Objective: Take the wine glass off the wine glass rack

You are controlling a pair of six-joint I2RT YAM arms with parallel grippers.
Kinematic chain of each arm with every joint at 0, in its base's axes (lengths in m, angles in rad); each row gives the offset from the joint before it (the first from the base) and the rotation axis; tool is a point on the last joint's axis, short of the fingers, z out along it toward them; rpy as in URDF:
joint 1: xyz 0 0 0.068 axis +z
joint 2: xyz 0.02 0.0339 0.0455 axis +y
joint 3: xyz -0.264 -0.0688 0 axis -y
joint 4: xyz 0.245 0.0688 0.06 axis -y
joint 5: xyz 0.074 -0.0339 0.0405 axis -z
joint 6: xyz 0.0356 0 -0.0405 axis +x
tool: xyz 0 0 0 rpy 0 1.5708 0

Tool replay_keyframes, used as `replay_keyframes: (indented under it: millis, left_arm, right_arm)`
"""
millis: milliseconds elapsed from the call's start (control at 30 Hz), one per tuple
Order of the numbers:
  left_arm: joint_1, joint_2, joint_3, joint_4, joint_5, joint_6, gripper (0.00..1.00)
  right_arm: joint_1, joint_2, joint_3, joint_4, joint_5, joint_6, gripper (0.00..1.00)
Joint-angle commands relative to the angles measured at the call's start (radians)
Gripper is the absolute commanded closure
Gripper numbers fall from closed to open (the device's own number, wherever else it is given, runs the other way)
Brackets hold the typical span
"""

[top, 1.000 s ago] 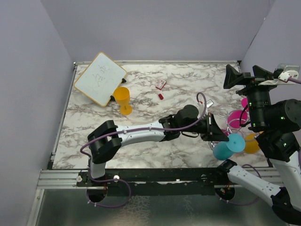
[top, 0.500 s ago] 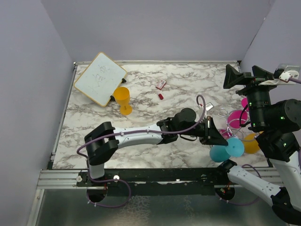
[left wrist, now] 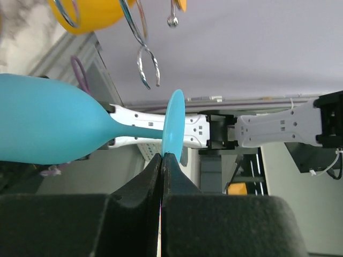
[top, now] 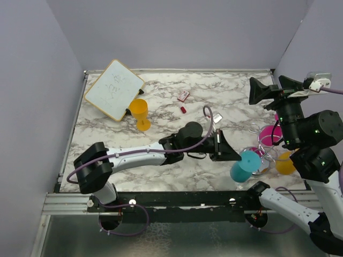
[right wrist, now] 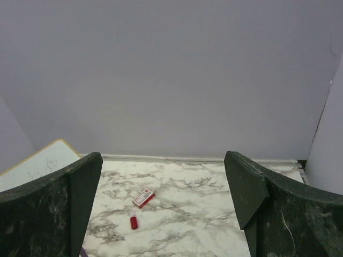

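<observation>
My left gripper (top: 235, 156) is shut on the rim of the foot of a teal wine glass (top: 244, 166) and holds it upside down just left of the wine glass rack (top: 261, 143), clear of the wire arms. In the left wrist view the jaws (left wrist: 162, 156) pinch the foot disc edge-on, with the glass's bowl (left wrist: 43, 128) at the left and the rack's chrome wire arms (left wrist: 142, 53) above. A pink glass (top: 271, 134) and an orange glass (top: 285, 163) hang on the rack. My right gripper (top: 270, 88) is open and empty, raised above the rack's far side (right wrist: 163, 176).
Another orange glass (top: 140, 113) stands on the marble table by a tilted whiteboard (top: 113, 88) at the back left. A small red-and-white box (top: 183, 96) and a red capsule (top: 183, 109) lie mid-table; the right wrist view also shows the box (right wrist: 143, 197). Purple walls enclose the table.
My left gripper has pulled the teal glass leftward and away from the rack's wire arms. My right gripper has shifted slightly to the left and stays open.
</observation>
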State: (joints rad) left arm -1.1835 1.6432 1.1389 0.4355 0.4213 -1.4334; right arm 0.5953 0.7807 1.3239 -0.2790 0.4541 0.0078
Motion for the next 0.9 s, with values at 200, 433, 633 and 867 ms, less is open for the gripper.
replay_keyframes:
  millis: [200,433,633,867]
  left_arm:
    - [0.305,-0.393,-0.317,-0.013,-0.083,0.186,1.00]
    - [0.473,-0.585,-0.286,-0.248,-0.131,0.601,1.00]
    - [0.479,-0.649,-0.220,-0.353,-0.201,0.822,1.00]
    - [0.479,-0.710,-0.228,-0.331,-0.190,0.875,1.00]
  right_arm:
    - [-0.003,0.030,0.010,-0.115,-0.349,-0.064,0.04]
    - [-0.003,0.184,0.076,-0.260,-0.658,0.107,0.04]
    - [-0.005,0.392,0.215,-0.375,-0.969,0.166,0.15]
    - [-0.105,0.480,0.188,-0.333,-1.320,0.181,0.19]
